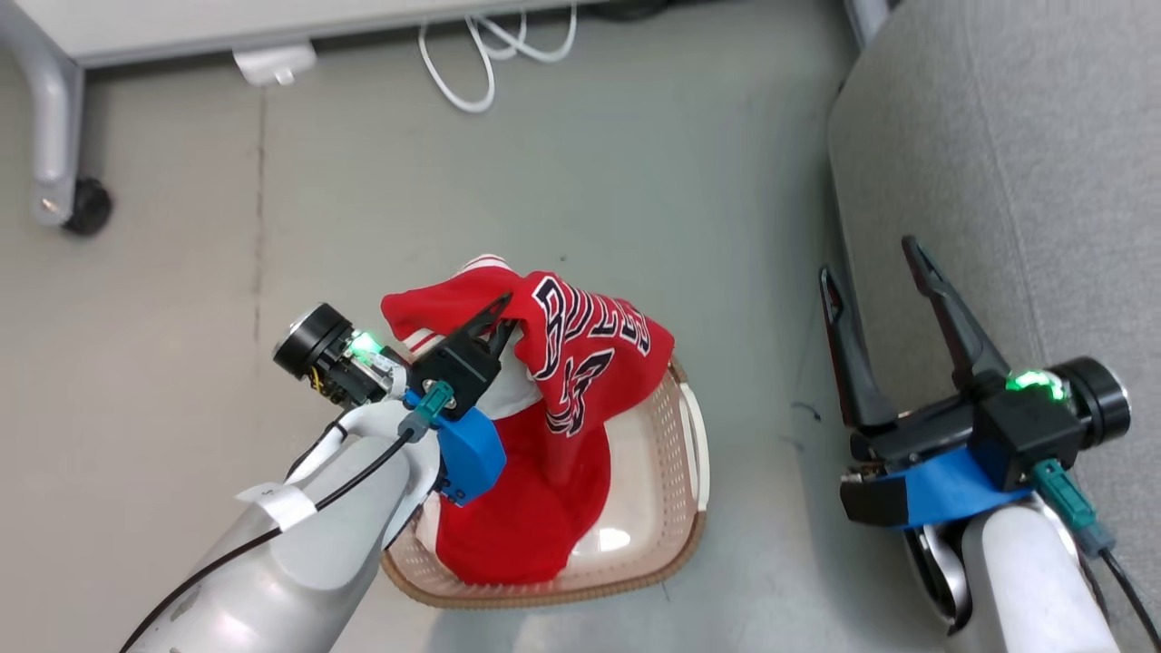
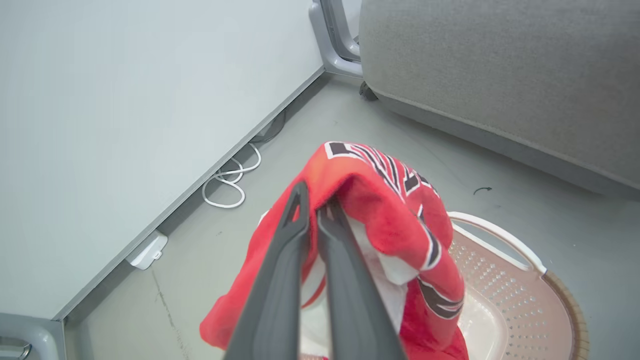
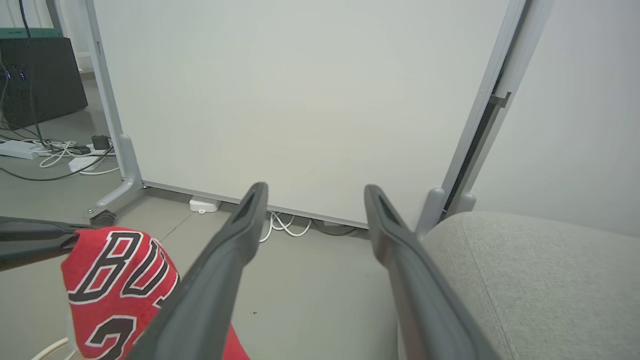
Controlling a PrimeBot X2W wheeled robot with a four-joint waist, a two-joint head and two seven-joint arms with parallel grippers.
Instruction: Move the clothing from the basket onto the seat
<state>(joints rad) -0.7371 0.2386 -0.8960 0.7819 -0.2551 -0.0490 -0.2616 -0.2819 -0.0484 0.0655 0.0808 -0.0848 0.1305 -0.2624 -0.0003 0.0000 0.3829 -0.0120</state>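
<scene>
My left gripper (image 1: 502, 317) sits centre-left in the head view, its two long dark fingers pinched tight on a fold of the red jersey (image 1: 590, 363). The jersey is a soft, matte knit with white trim and black block lettering edged in white. It hangs above the basket (image 1: 676, 508), draping over the fingers in a rounded hump, with its lower part trailing down inside.

Plain red fabric (image 1: 521, 526) bunches in the basket's lower-left part; I cannot tell whether it is a separate garment. The basket stands on the floor (image 1: 590, 163) at lower centre. It is cream perforated plastic, rounded-rectangular, with a brown woven-look rim and a glossy bottom.

My right gripper (image 1: 869, 263) is at the right of the frame, fingers spread wide and holding nothing, straddling the edge of the seat (image 1: 998, 136). The seat is a large grey cushion of coarse woven fabric with a rounded edge, filling the upper right.

The floor is smooth grey-green. Along the top edge runs a pale partition panel (image 1: 181, 23) on a grey leg with a black caster (image 1: 89, 207), and a looped white cable (image 1: 472, 63) lies beneath it
</scene>
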